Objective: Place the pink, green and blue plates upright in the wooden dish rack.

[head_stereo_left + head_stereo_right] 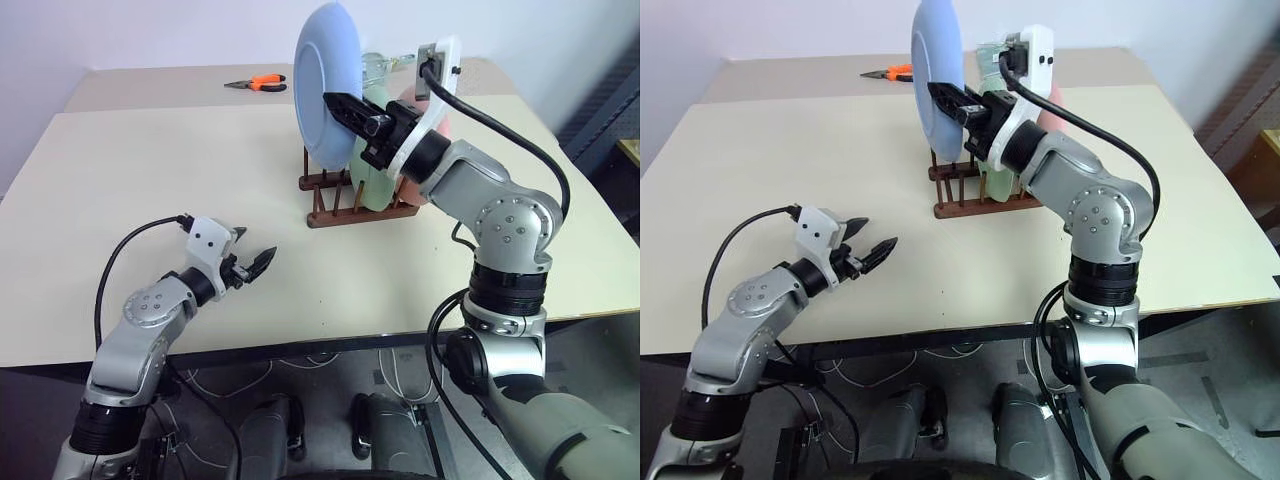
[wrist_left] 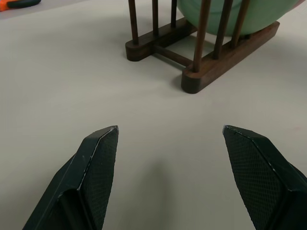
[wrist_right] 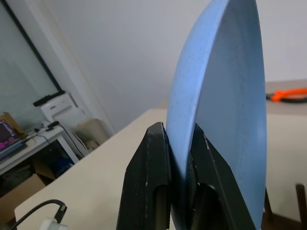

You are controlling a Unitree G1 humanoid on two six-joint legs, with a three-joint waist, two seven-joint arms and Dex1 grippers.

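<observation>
The right gripper (image 1: 345, 104) is clenching the blue plate (image 1: 325, 85) upright over the rack's (image 1: 345, 200) free slots near the table's (image 1: 150, 180) far edge, probably for slotting; the left gripper (image 1: 250, 265) is idling released.

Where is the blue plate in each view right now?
Left eye: blue plate upright, top centre, over the wooden dish rack.
Right eye: top centre, above the rack.
Left wrist: rack there, no blue plate.
Right wrist: right claw pinches its rim.
Shared landmark: the rack.
</observation>
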